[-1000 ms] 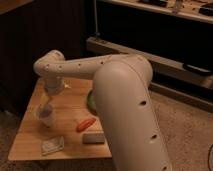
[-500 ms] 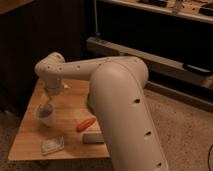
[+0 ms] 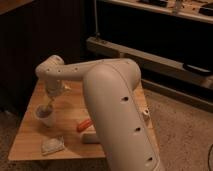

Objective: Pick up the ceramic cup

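A: Where is the small plain white ceramic cup [image 3: 45,117]?

B: On the left part of the pale wooden worktop [image 3: 67,107], upright, its wide rim up. The robot's hand [image 3: 46,108] is directly above it, hanging from the cream-coloured arm [image 3: 107,95] that reaches across from the right.

A: Is the hand open, or does it hold the cup?

B: I cannot tell. It is dark and merges with the rim, so the grip is not readable.

A: How should the step be done well?

B: I judge this to be the grasp itself. The hand should come straight down so one side goes inside the rim and the other outside, close firmly on the wall, then lift vertically. A tapered cup with a narrow base would likely tip if nudged sideways, so no lateral drift before closing.

A: What lies nearby?

B: A small pale crumpled packet [image 3: 51,145] near the front left edge, an orange-red elongated object [image 3: 83,125] toward the middle, and a pale flat block [image 3: 90,137] just beside it. All stand apart from the cup.

A: And the room?

B: Dim. Dark panelling behind, a long low shelf unit [image 3: 150,55] at the right, speckled carpet [image 3: 185,130] below.
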Tool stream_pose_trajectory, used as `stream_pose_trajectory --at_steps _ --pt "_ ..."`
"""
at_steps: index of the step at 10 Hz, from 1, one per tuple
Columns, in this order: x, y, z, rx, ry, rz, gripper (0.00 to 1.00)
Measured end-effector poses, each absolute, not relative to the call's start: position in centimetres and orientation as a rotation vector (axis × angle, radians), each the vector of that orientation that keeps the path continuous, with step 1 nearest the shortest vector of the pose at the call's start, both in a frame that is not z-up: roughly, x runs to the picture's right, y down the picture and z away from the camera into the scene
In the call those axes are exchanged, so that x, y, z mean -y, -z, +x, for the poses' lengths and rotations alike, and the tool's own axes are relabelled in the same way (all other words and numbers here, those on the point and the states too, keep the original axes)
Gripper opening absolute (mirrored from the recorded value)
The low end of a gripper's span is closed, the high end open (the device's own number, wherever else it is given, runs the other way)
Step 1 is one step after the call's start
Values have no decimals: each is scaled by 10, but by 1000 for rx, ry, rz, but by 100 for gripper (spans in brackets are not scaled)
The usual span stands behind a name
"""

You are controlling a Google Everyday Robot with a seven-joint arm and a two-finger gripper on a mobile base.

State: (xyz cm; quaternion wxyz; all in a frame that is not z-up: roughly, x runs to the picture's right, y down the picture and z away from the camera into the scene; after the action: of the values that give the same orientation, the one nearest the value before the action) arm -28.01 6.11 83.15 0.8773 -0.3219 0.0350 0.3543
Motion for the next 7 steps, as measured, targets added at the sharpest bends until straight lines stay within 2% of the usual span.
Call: stream_pose_trajectory --at_steps 1,2,7 --pt "-65 -833 -280 -70 -744 -673 99" --pt "-70 -831 -282 -73 -746 -673 92" --pt "-88 -847 -281 -88 -738 -688 42"
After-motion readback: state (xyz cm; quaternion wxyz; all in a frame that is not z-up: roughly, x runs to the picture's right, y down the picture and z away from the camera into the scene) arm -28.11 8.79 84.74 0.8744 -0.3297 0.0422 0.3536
